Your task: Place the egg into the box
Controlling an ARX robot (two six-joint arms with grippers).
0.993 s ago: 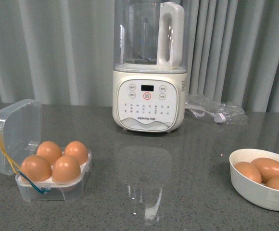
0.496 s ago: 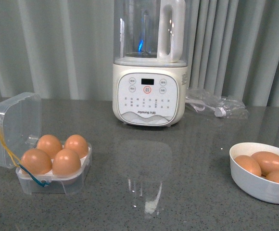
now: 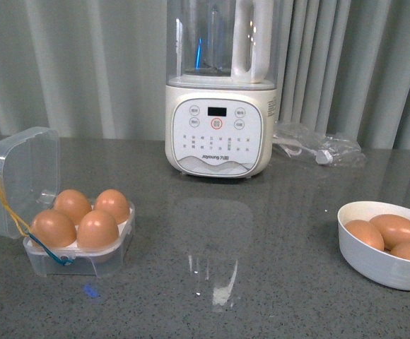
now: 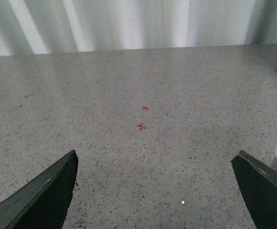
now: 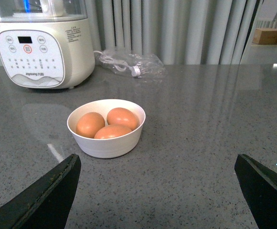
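Observation:
The clear four-cell box (image 3: 85, 263) stands open at the front left of the grey counter, its lid (image 3: 18, 180) tipped back, yellow and blue bands hanging at its side. All its cells hold brown eggs (image 3: 97, 229). Three more brown eggs (image 3: 396, 231) lie in a white bowl (image 3: 382, 268) at the right, also in the right wrist view (image 5: 107, 143). Neither arm shows in the front view. My left gripper (image 4: 155, 191) is open and empty over bare counter. My right gripper (image 5: 157, 193) is open and empty, short of the bowl.
A cream blender (image 3: 218, 127) with a clear jug stands at the back centre, also in the right wrist view (image 5: 40, 55). A clear plastic bag with a cable (image 3: 318, 152) lies beside it. Grey curtains hang behind the counter.
The front view has shifted a little, so the scene sits slightly differently in frame. The eggs, box and bowl keep their places on the counter.

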